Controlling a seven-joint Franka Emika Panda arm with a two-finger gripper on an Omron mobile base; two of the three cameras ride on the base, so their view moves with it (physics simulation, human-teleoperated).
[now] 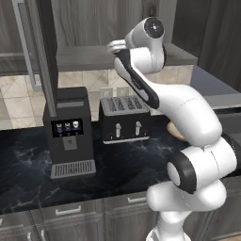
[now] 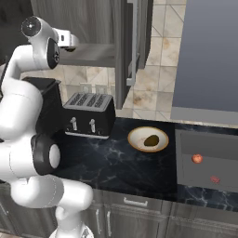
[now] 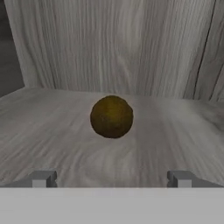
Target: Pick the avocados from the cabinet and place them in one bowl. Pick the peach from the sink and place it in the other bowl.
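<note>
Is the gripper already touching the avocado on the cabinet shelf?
Apart. In the hand view the avocado rests on the cabinet shelf ahead of the gripper, with bare shelf between it and both open fingertips.

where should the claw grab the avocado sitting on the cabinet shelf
Across its widest middle, coming straight in from the open front. The avocado is a plain round ball resting on the flat cabinet shelf, centred ahead of the open claw, whose fingertips stand wide on either side, so level closing should pinch its sides.
</note>
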